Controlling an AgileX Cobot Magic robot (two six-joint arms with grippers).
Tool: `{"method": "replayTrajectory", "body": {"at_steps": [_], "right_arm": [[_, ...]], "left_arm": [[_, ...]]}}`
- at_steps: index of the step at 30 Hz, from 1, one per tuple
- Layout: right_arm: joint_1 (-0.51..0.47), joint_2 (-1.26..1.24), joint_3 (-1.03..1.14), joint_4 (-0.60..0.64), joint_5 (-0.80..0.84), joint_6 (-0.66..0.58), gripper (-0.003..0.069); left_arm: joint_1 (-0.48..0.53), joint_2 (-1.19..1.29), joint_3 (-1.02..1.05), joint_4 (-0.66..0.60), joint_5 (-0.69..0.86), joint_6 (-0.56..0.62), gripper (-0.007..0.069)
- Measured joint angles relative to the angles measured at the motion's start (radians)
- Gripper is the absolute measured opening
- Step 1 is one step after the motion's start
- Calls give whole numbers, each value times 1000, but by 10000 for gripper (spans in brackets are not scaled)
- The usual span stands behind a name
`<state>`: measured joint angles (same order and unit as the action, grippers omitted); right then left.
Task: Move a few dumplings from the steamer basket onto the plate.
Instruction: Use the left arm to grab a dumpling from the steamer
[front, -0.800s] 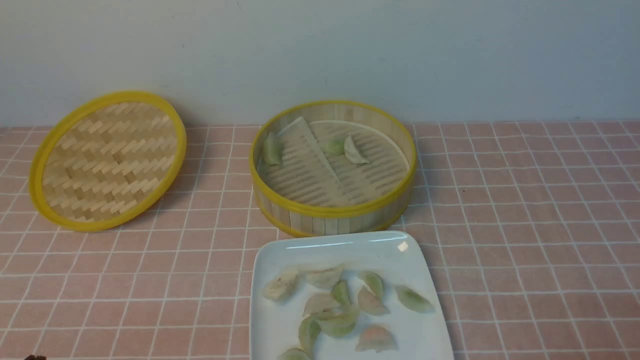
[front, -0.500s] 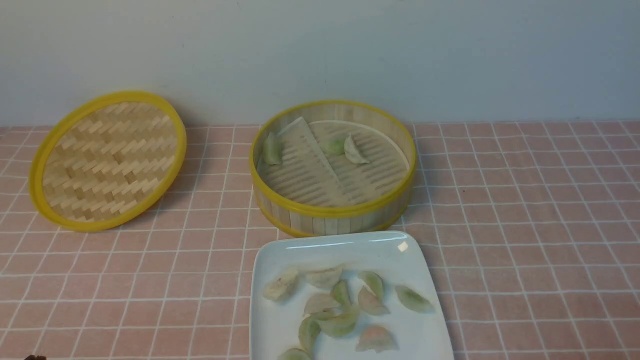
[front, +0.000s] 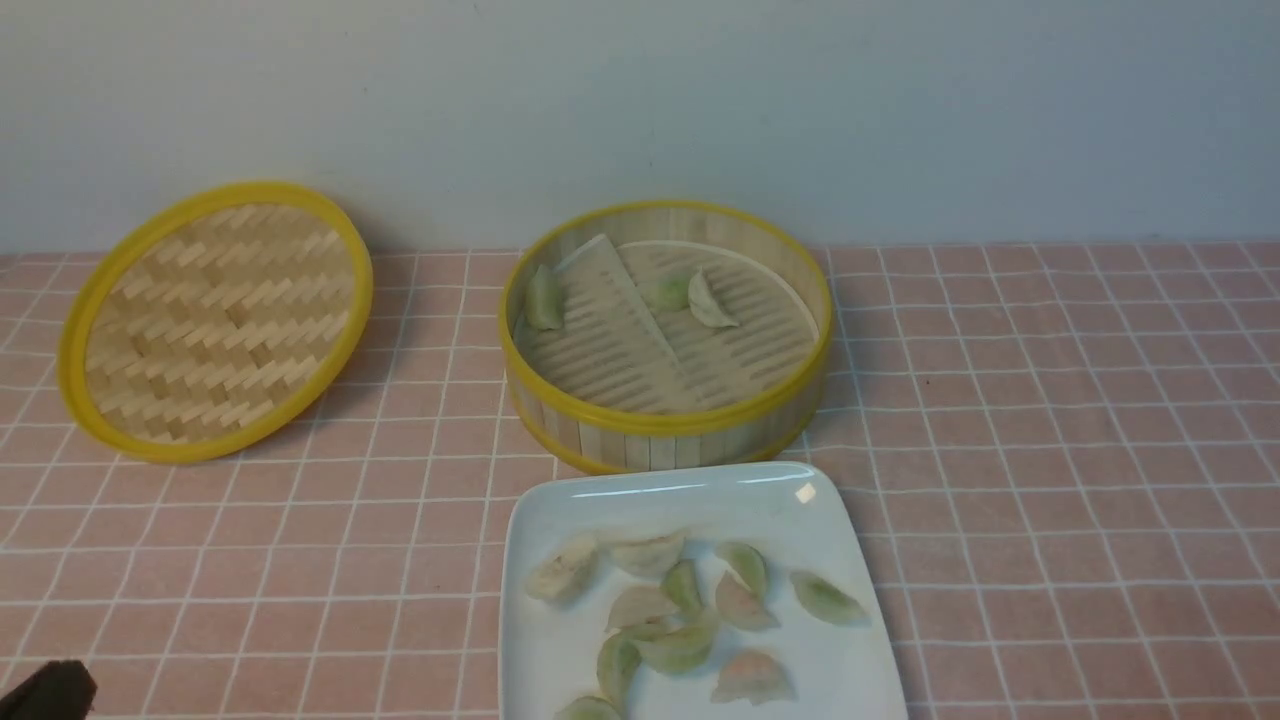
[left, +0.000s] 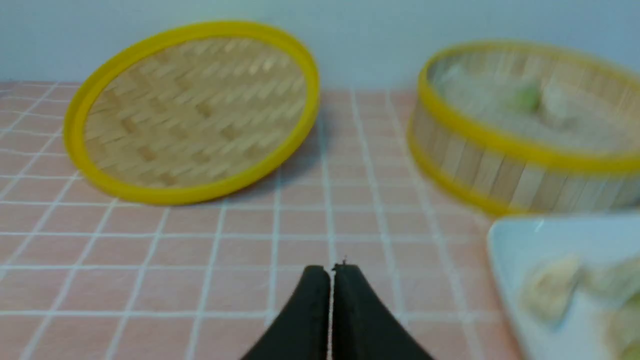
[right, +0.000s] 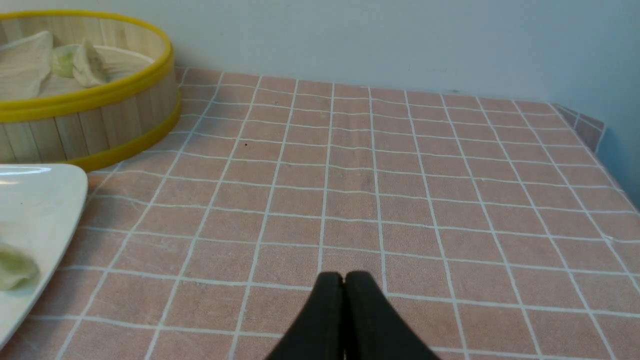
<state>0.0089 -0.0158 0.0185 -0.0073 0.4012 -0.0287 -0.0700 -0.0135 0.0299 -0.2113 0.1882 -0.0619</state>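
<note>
The steamer basket (front: 665, 425) stands mid-table and holds three dumplings (front: 544, 298) on its slatted liner. Just in front of it lies the white plate (front: 560, 650), with several dumplings (front: 740, 603) scattered on it. My left gripper (left: 331, 270) is shut and empty, low over the tablecloth to the left of the plate (left: 525, 240). Only its dark tip (front: 55, 690) shows in the front view's bottom left corner. My right gripper (right: 344, 276) is also shut and empty, over bare cloth to the right of the plate (right: 40, 200) and basket (right: 100, 125).
The flat woven lid (front: 215, 320) with its yellow rim leans at the back left near the wall. A pink checked tablecloth covers the table. In the right wrist view the table's far right corner (right: 590, 125) shows.
The left gripper's dark tip has come further into the front view's bottom left corner. Basket, plate, lid and dumplings have not moved.
</note>
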Motion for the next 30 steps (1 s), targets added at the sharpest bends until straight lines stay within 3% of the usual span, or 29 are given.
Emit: {"method": "replayTrajectory", "body": {"at_steps": [5,8,10,13,19,23,28,30], "right_arm": [[0,0,0,0,0,0,-14],[0,0,0,0,-1,0,-14],[0,0,1,7,-9,0,-14],[0,0,9,49,-57,14,-14],[0,0,12,407,-390,198,-14],[0,0,12,536,-502,211,-14],[0,0,12,567,-547,195,-14],[6,0,-21,569,-429,195,-14]], "left_arm": [[0,0,0,-214,-250,-81,-6],[0,0,-5,-267,-385,-90,-6],[0,0,-63,-283,-377,-93,-6],[0,45,-218,-280,-249,-83,-6],[0,500,-692,-234,392,36,-6],[0,813,-922,-220,720,163,-6],[0,1099,-1070,-205,827,251,-6],[0,1231,-1142,-195,835,272,-6]]}}
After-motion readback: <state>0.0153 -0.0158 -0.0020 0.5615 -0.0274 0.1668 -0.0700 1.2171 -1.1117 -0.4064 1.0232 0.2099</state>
